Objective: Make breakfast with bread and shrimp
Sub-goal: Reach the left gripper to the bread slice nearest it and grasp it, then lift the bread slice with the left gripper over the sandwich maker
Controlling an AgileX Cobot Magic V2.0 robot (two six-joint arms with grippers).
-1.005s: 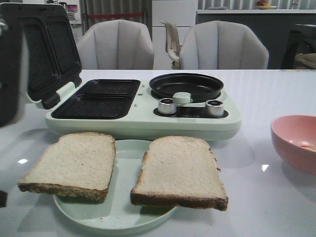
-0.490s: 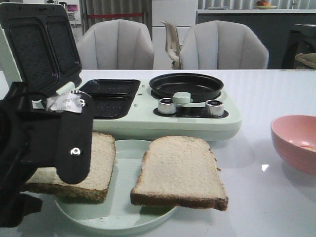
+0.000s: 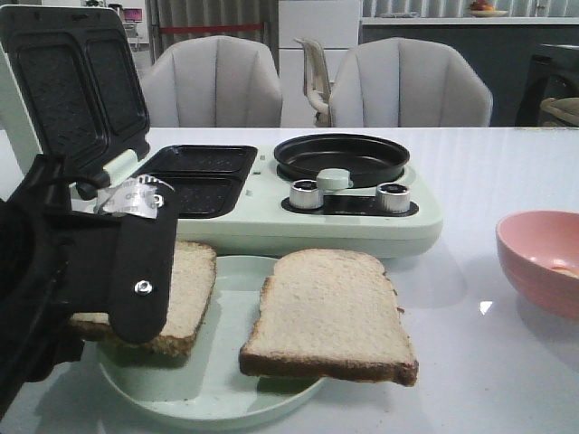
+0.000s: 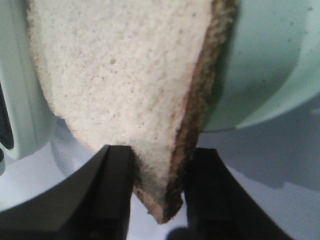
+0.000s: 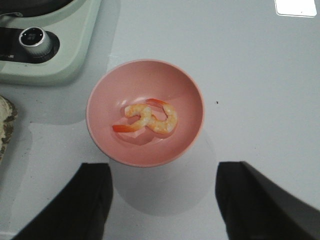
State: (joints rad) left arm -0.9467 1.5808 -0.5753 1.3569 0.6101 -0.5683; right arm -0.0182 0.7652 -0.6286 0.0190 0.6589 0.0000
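Bread slice (image 4: 125, 80) about to be pinched at its crust corner by the left tool (image 4: 159, 187), largely hidden behind the black arm in front view, second slice (image 3: 327, 312) on pale green plate (image 3: 226, 398), shrimp (image 5: 148, 118) in pink bowl (image 5: 100, 130), right tool (image 5: 162, 200) spread above, fingertips in view.

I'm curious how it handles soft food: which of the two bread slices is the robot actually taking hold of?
The left slice: the left gripper is closing on its crusted corner. The right slice lies untouched on the plate.

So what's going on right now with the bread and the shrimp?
Left gripper closing on left bread slice corner. Right gripper open above pink bowl holding shrimp. Nothing blocking.
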